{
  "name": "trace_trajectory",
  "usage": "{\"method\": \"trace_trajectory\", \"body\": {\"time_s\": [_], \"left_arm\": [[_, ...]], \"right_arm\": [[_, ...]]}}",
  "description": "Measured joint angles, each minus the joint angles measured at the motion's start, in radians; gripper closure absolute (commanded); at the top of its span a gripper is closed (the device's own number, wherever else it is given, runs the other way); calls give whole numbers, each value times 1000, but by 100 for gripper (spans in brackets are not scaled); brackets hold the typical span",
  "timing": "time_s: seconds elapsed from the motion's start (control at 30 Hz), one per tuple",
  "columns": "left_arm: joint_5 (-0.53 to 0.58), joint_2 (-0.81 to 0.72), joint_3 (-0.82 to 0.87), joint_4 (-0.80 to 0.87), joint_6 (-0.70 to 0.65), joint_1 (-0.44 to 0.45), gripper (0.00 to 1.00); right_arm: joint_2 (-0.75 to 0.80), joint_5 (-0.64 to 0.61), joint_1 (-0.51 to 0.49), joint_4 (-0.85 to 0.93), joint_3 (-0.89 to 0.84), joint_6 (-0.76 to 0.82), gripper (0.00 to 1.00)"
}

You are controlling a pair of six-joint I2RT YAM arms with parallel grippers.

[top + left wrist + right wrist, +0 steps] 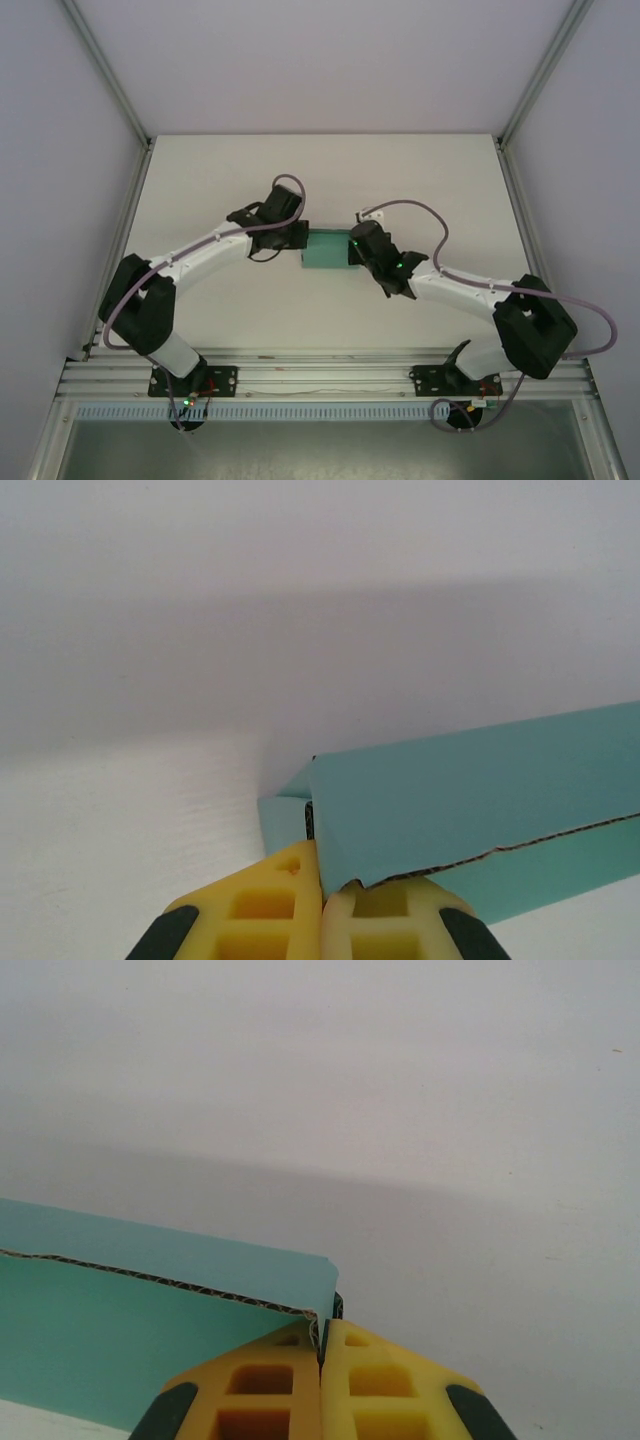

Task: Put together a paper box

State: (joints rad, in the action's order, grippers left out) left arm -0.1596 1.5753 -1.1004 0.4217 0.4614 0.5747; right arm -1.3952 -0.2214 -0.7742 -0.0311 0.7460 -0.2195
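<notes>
The teal-green paper box (325,250) sits at the middle of the white table, held between the two arms. My left gripper (298,237) is shut on its left end; in the left wrist view the yellow fingers (270,905) pinch a card wall of the paper box (470,800) at its corner. My right gripper (352,252) is shut on the right end; in the right wrist view the yellow fingers (375,1380) clamp the corrugated edge of the paper box (130,1330) at its corner. The box's inside is hidden.
The white table (320,180) stretches out around the box on all sides. Pale walls with aluminium posts (105,70) enclose the space. The aluminium rail (320,380) carrying both arm bases runs along the near edge.
</notes>
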Motion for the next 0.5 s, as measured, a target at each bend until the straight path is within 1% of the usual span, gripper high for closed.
{"method": "trace_trajectory", "body": {"time_s": [0.13, 0.23, 0.3, 0.37, 0.4, 0.5], "left_arm": [[75, -34, 68, -77, -15, 35, 100], [111, -52, 108, -132, -17, 54, 100], [127, -62, 128, -157, -17, 62, 100], [140, -66, 140, -177, -17, 67, 100], [145, -68, 143, -183, -17, 72, 100], [150, -68, 147, -195, -17, 74, 100]], "right_arm": [[13, 3, -2, -87, -51, 11, 89], [16, 5, -2, -119, -71, 13, 78], [24, 8, 1, -119, -78, 6, 65], [35, 40, 5, -113, -79, 8, 53], [42, 67, 5, -105, -79, 5, 48], [71, 137, 7, -68, -73, 3, 41]]}}
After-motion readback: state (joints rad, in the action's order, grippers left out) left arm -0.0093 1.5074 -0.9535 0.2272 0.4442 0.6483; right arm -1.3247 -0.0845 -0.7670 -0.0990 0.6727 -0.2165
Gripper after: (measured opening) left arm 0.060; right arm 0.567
